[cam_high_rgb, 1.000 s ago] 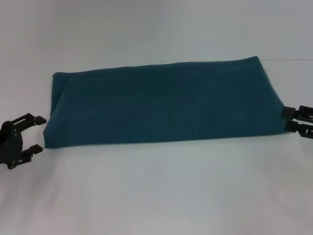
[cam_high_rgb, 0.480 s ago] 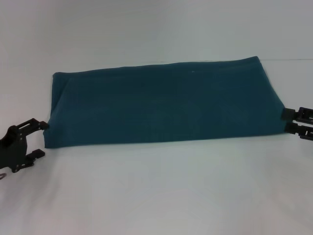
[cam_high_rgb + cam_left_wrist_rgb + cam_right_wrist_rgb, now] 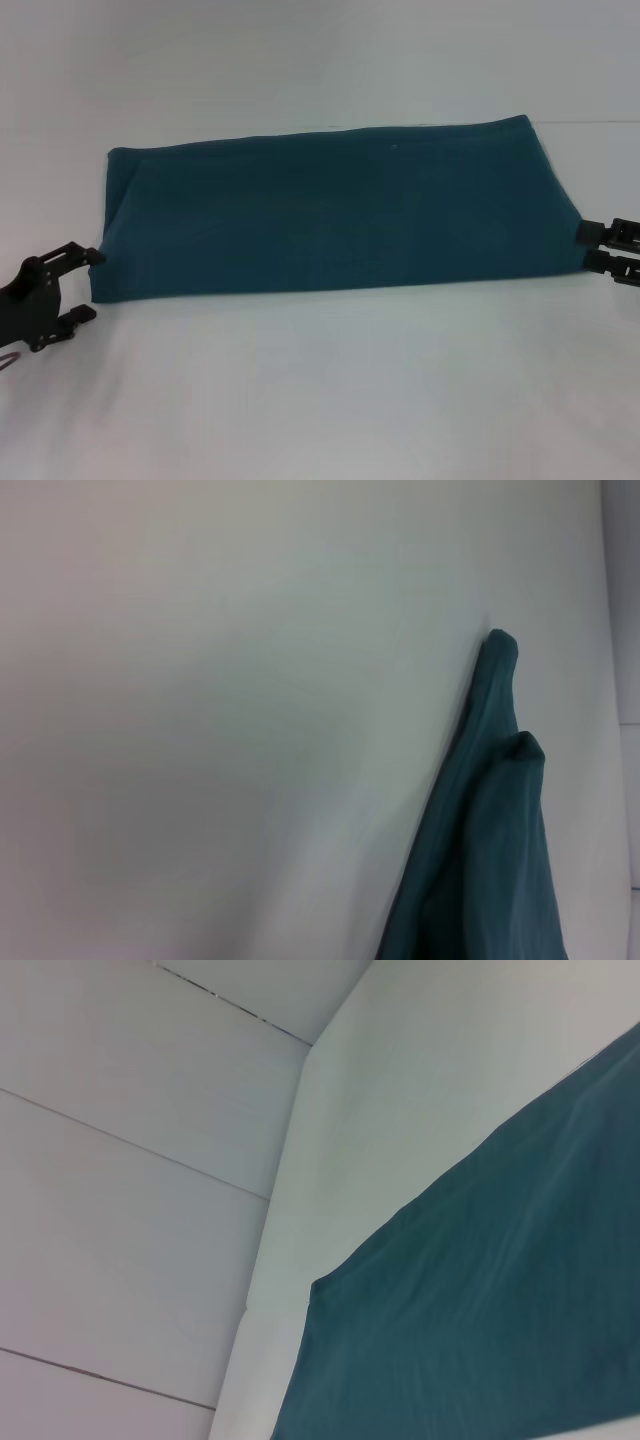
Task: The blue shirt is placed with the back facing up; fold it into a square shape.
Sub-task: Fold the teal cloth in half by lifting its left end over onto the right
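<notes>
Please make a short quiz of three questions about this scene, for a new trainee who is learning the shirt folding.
1. True or false: the blue shirt already lies folded as a long band on the white table.
2. Which gripper stands with its fingers open at the near corner of the shirt's end? A) left gripper B) right gripper C) neither
3. Fill in: the right gripper is at the shirt's ____ end, at its near corner.

Key
1. True; it is a band, not yet a square.
2. A
3. right
</notes>
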Motion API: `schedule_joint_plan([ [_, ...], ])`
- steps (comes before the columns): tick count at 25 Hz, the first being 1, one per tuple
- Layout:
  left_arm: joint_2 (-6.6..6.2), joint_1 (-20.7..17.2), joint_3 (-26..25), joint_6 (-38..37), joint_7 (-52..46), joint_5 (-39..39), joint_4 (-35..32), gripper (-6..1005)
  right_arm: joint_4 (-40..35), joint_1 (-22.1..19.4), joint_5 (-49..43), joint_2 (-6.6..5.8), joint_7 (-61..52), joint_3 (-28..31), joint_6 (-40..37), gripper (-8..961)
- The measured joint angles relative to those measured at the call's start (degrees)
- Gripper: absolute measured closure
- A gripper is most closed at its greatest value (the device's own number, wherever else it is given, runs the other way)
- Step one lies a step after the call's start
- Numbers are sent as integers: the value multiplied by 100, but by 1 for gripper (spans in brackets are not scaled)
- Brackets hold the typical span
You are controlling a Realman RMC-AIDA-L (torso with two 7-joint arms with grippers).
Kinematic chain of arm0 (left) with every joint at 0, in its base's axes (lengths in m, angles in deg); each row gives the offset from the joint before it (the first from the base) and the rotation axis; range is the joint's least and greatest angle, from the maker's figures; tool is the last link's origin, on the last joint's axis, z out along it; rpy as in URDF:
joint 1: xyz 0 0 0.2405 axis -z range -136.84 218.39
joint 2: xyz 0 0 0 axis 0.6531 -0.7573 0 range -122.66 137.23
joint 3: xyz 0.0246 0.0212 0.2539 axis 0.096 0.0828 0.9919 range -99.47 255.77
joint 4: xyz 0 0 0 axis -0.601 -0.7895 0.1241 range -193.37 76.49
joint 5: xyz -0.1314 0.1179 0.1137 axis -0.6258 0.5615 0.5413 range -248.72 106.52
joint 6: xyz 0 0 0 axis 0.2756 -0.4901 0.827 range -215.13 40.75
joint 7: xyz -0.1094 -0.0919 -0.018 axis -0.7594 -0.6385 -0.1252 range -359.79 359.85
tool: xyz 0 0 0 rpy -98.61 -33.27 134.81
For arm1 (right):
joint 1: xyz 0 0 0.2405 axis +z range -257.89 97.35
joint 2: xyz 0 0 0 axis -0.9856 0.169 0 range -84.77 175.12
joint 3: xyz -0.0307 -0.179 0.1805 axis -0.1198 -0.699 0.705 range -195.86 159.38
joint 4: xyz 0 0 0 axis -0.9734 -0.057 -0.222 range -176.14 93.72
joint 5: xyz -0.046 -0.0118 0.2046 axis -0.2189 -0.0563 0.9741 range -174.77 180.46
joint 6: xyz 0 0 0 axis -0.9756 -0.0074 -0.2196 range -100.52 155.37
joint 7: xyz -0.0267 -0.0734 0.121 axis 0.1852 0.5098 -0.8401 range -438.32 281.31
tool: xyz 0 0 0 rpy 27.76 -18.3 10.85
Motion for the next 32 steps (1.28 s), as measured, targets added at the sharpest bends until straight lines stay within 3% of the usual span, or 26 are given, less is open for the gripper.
schedule_joint_plan([
  [23,-33,572,73,315,116,-63,356,208,9,-20,45,-10,-21,78,87,219],
  [28,-59,451,-88,-178,619,-616,264,211,9,-3,45,-12,-22,101,87,219],
  [32,-110,270,-102,-186,619,-629,282,214,11,8,31,-12,-15,104,156,219],
])
